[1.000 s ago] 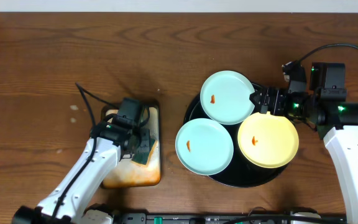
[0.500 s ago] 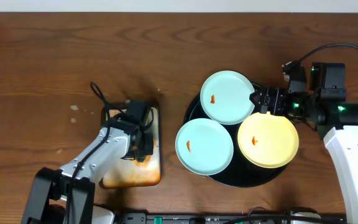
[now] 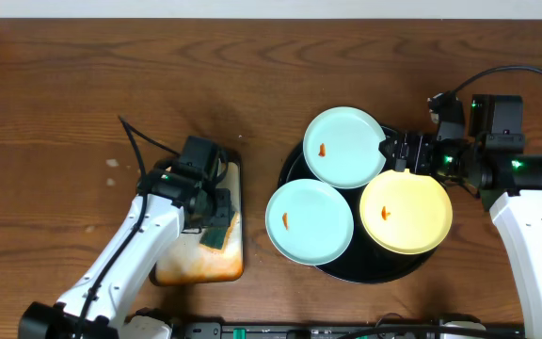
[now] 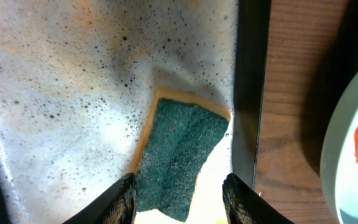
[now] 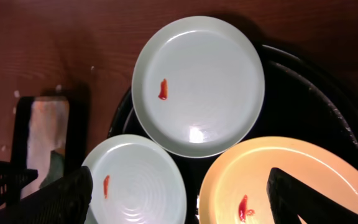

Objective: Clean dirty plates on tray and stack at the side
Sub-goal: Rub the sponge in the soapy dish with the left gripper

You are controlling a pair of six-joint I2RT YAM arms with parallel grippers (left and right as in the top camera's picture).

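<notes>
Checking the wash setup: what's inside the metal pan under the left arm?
Brown stains and a green sponge, which lies between the fingertips of the open left claw. The stains mark the floor of the pan, which is in plain view.

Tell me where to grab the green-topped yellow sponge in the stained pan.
Grip the green-topped sponge across its two long edges, coming straight down from above: it lies flat in the stained metal pan, scrub side up, and the open left gripper straddles its narrower width.

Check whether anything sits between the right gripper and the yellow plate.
Nothing visible does. The right gripper is open at the rim of the yellow plate, and the nearest blue plate lies off to one side.
</notes>
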